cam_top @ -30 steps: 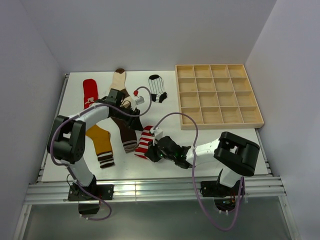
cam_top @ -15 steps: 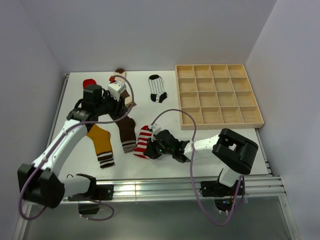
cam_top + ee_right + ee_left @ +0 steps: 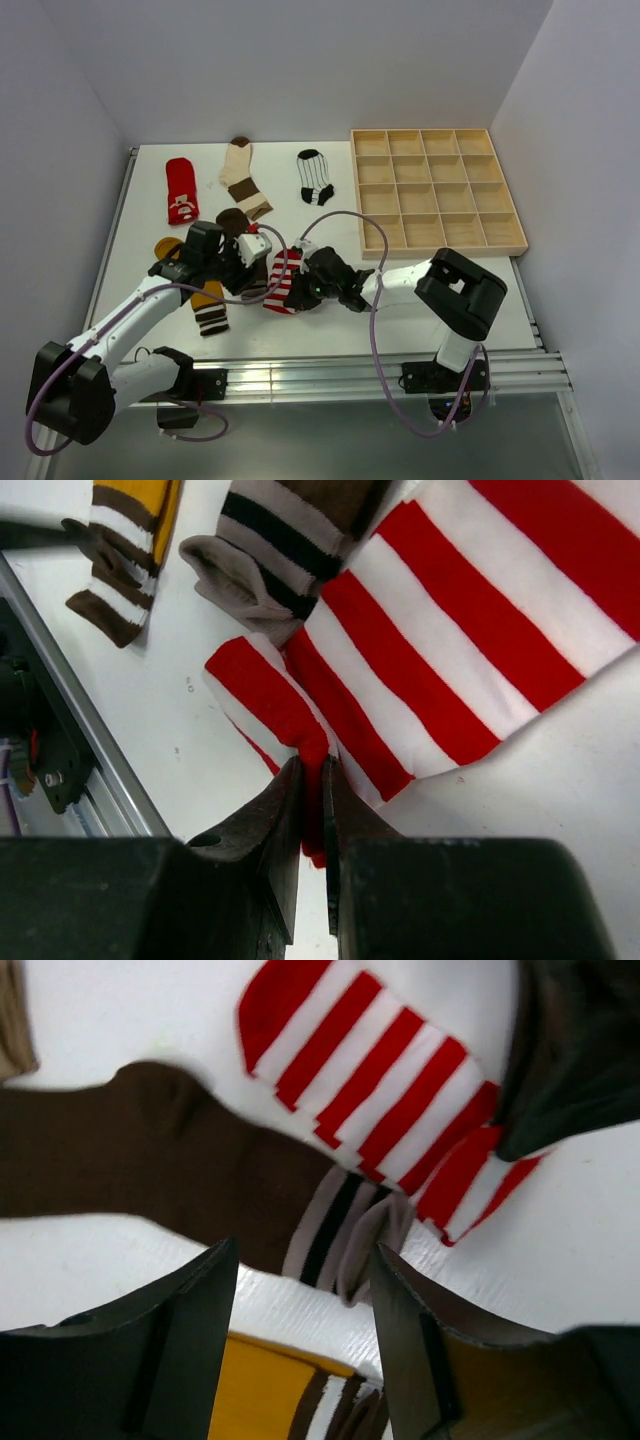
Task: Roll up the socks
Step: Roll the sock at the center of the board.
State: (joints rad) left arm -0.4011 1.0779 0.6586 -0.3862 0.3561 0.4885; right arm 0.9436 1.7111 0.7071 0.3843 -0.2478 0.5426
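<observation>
Risk: right gripper clenched on thin hem of red-white striped sock, fabric may slip out; left gripper, jaws spread, may snag adjoining dark brown sock

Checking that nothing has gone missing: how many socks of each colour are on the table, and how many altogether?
Red-white striped sock: 1
Dark brown sock: 1
Mustard sock: 1
Red sock with white pattern: 1
Cream-and-brown sock: 1
White sock with black stripes: 1
Total: 6
</observation>
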